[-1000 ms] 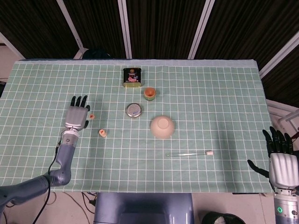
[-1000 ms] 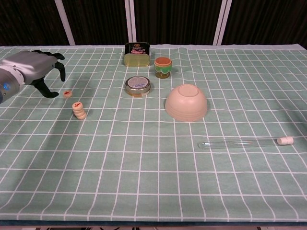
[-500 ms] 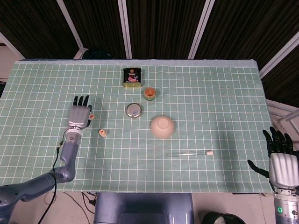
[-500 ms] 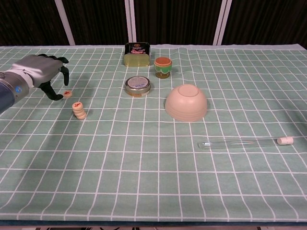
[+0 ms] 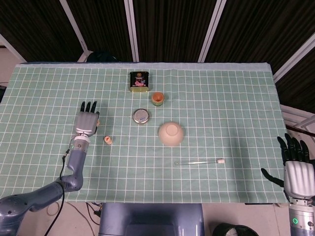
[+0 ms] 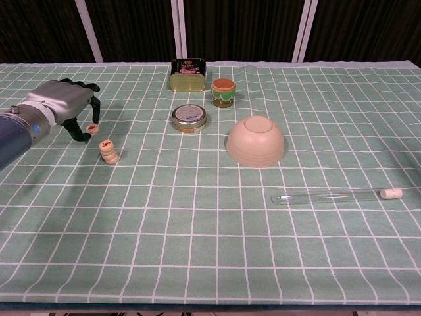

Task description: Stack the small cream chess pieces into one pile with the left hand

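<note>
A short stack of cream chess pieces (image 6: 108,151) stands on the green checked cloth, also seen as the stack (image 5: 107,140) from the head. One loose cream piece (image 6: 93,129) with a red mark lies just behind and left of it. My left hand (image 6: 62,105) hovers over that loose piece, fingers curved down and apart, thumb beside it, holding nothing. From the head, the left hand (image 5: 87,122) covers most of the piece. My right hand (image 5: 295,167) stays open off the table's right front corner.
Behind the centre stand a dark rectangular tin (image 6: 187,72) and a small green cup with an orange top (image 6: 223,91). A round flat tin (image 6: 189,117) and an upturned cream bowl (image 6: 255,140) sit mid-table. A glass test tube (image 6: 335,195) lies at the right.
My left hand has slid right and a little forward, from beside the loose piece to over it. The stack, the loose piece and the right hand have not moved.
</note>
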